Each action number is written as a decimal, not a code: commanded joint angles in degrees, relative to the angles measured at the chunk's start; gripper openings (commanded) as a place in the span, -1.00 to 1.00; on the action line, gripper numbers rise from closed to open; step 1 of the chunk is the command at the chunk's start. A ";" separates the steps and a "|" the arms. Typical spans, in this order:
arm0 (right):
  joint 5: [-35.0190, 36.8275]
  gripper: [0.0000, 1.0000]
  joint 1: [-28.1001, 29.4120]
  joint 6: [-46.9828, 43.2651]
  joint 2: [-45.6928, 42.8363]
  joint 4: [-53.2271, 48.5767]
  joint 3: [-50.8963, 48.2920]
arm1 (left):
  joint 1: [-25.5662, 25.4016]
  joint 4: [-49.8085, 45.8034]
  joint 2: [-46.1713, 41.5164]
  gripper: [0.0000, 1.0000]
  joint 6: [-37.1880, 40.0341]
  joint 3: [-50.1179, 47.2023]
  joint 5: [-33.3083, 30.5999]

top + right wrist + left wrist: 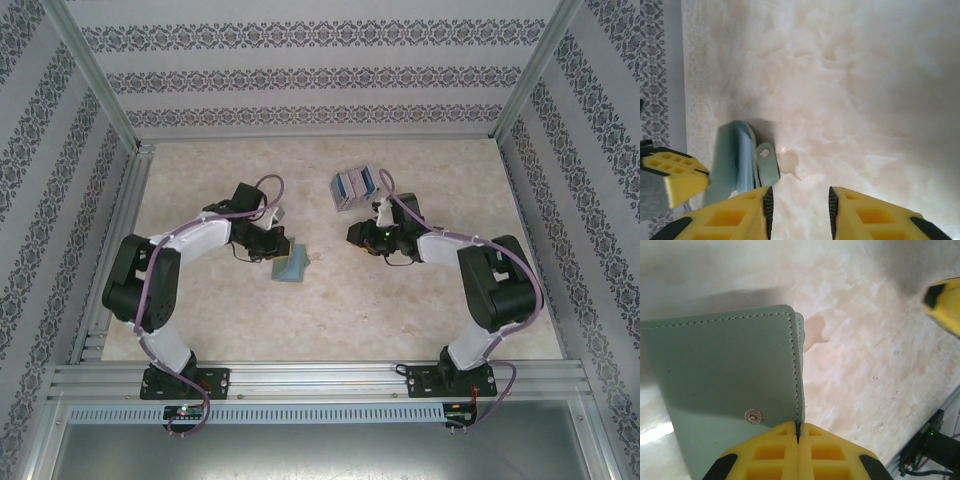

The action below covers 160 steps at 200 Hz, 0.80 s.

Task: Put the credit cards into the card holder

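The card holder (290, 263), a grey-green folding wallet, stands on edge at the table's middle. My left gripper (272, 243) is shut on the stitched edge of its cover (730, 370), with the yellow fingertips (775, 450) pressed together just below a small metal snap (753, 416). My right gripper (352, 234) hovers to the holder's right, open, with bare table between its fingers (800, 210). In the right wrist view the card holder (732, 157) shows a pale blue inside and a snap tab (766, 162). The credit cards (353, 186), a blue and white bundle, lie behind the right gripper.
Patterned walls and aluminium frame posts (95, 75) enclose the marbled table (440, 170). A metal rail (320, 378) runs along the near edge by the arm bases. Open table lies between the two arms and toward the back.
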 commanded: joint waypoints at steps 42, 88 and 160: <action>0.57 -0.26 11.70 -4.04 0.98 -7.85 9.53 | 0.05 24.68 -7.72 -1.00 -13.17 -9.78 1.43; 6.55 -0.29 12.98 -1.96 3.75 -6.85 9.96 | 0.87 38.26 -6.85 -1.00 -21.76 -14.31 5.83; 7.56 -0.29 13.07 -3.10 8.03 -9.47 10.79 | 1.17 46.18 -5.82 -1.00 -27.00 -21.97 3.21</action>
